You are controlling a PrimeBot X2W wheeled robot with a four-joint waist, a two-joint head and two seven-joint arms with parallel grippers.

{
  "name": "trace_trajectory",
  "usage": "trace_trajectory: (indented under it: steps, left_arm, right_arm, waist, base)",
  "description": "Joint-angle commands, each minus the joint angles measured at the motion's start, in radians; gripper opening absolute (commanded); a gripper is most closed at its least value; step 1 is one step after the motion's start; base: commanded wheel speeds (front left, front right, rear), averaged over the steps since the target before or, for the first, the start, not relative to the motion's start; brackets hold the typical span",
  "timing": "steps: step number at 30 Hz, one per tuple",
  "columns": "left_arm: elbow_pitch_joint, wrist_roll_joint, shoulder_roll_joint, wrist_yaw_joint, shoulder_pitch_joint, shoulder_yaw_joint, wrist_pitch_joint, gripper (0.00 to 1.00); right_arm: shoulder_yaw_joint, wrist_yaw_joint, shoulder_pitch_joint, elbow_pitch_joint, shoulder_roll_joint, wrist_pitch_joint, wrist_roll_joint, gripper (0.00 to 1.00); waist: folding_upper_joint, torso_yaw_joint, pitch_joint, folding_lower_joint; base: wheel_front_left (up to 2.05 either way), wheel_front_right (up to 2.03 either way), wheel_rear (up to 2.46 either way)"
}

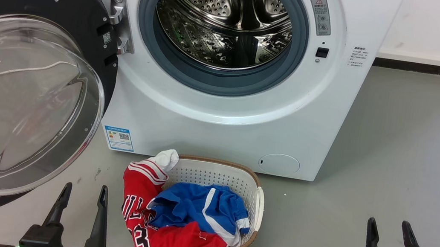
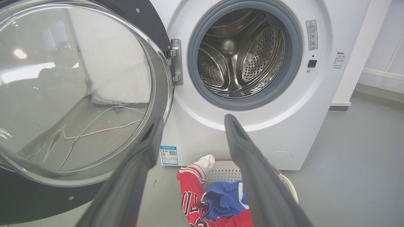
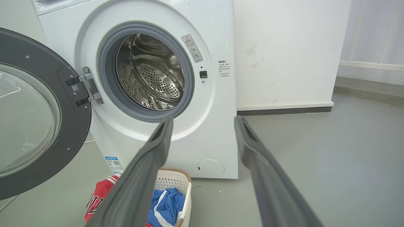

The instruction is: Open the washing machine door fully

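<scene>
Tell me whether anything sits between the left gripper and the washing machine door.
Nothing visible does. The open left gripper hangs by the lower edge of the washing machine door, with open space between them. The laundry basket stands to the gripper's right, before the washing machine, off that path.

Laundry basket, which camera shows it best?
Head view: no claw crosses the laundry basket there. Left wrist view: a finger of the left claw covers much of it. Right wrist view: a finger of the right claw hides its left side.
</scene>
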Motion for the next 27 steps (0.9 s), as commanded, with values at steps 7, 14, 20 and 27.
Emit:
trace_trajectory:
  steps: [7, 14, 20, 27]
  left_arm:
    - [0.008, 0.001, -0.002, 0.011, 0.0, 0.001, -0.003, 1.0]
    - [0.016, 0.002, 0.0, 0.012, 0.0, 0.0, 0.0, 0.0]
    - [0.069, -0.039, -0.001, 0.009, 0.002, 0.002, 0.02, 0.0]
    - [0.082, -0.186, -0.001, -0.005, -0.022, 0.011, 0.055, 0.0]
  right_arm:
    - [0.001, 0.0, 0.007, 0.008, 0.002, -0.002, 0.011, 1.0]
    - [0.002, 0.0, 0.0, 0.012, 0.0, 0.0, 0.008, 0.0]
    - [0.005, 0.0, -0.002, 0.054, -0.001, 0.01, 0.048, 0.0]
    - [0.006, 0.0, -0.03, 0.075, -0.011, 0.037, 0.197, 0.0]
  waist:
    - [0.0, 0.003, -0.002, 0.0001]
    - [0.0, 0.001, -0.004, 0.0001]
    - [0.0, 0.001, -0.003, 0.0001]
    - [0.0, 0.0, -0.002, 0.0001]
  base:
    - [0.0, 0.0, 0.0]
    - [0.0, 0.0, 0.0]
    - [0.0, 0.0, 0.0]
    - [0.0, 0.0, 0.0]
